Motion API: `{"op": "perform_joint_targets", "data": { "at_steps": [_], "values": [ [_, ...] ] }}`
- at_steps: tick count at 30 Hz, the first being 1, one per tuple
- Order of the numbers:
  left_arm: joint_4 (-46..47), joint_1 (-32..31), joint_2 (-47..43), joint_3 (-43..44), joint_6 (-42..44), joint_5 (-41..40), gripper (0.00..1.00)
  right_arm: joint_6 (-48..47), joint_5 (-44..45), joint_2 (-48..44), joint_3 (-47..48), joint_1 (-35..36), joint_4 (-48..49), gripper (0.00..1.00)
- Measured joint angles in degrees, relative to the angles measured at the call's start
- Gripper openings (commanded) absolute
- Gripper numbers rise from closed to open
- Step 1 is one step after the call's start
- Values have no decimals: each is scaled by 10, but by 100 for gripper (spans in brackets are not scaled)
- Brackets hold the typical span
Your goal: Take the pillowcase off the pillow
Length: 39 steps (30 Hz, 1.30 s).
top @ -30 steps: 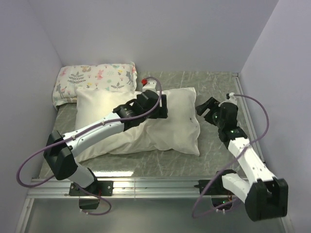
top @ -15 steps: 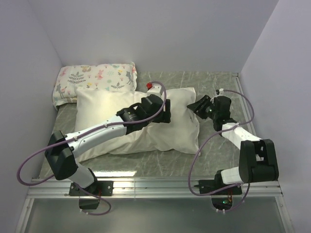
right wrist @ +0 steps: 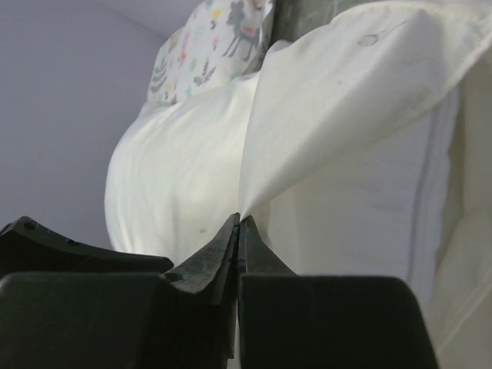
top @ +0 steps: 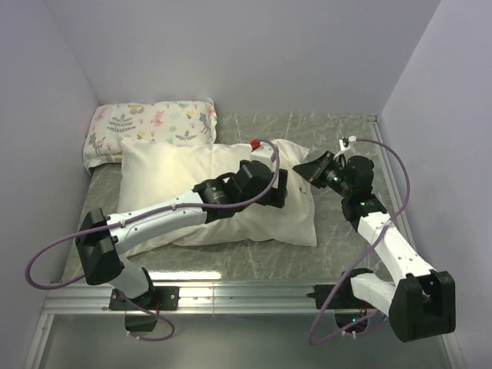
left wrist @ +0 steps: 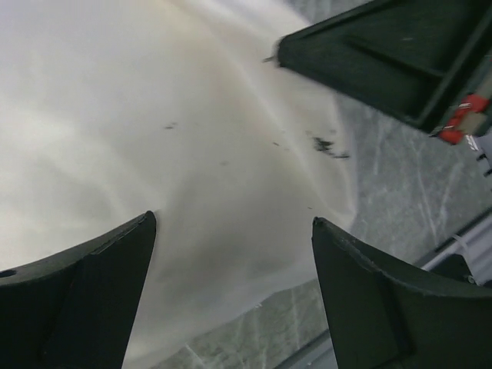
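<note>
Spreading beneath both of your arms, the grey marbled desk (top: 346,131) carries everything, with bare strips of it showing beyond and to the right of the right end effector (top: 309,169). Next in size, the cream pillowcase (top: 169,173) lies plump and full on the desk. It stretches from directly under the left end effector (left wrist: 234,221) away to that end effector's left, and its right short end lies at the tips of the right end effector.

The pillow is inside the pillowcase and fills it out. In the right wrist view a whiter panel with a stitched seam shows to the right of the fingertips, but you cannot tell whether that is the pillow or a hem of the case.

Beyond the left end effector and well to its left, the small printed pillow (top: 150,123) sits against the back wall, its near edge meeting the far edge of the pillowcase.

Your left arm reaches across the top of the pillowcase. Its end effector is spread wide, with smooth cream cloth beneath the gap and nothing pinched. Whether the tips press into the cloth cannot be told.

Your right end effector faces it from just beside, pointing left at the pillowcase's right end. Its fingers are pressed together, and a sharp fold of the pillowcase runs down into the line where they meet, so it grips that edge of cloth.

A small red part (top: 254,144) sits on the left wrist, behind the left end effector.
</note>
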Motion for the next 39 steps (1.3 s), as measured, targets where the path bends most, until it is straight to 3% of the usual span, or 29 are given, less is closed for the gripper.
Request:
{"op": "perform_joint_targets", "data": {
  "at_steps": [8, 20, 28, 34, 37, 38, 39],
  "values": [
    [64, -57, 0, -2, -3, -19, 90, 2, 8, -3, 38, 106, -42, 0],
    [152, -86, 2, -93, -94, -190, 89, 43, -7, 20, 70, 141, -41, 0],
    [231, -101, -13, -130, -112, -238, 88, 48, -7, 20, 71, 156, -42, 0],
    [201, -104, 8, -99, -129, -264, 71, 47, -3, 21, 77, 160, -49, 0],
    [203, -102, 4, -113, -139, -271, 53, 39, -1, 21, 87, 161, -61, 0],
    [203, -99, 1, -119, -141, -273, 39, 35, 1, 21, 90, 162, -66, 0],
    [203, -97, -1, -124, -144, -274, 33, 32, 2, 20, 90, 162, -70, 0]
  ]
}}
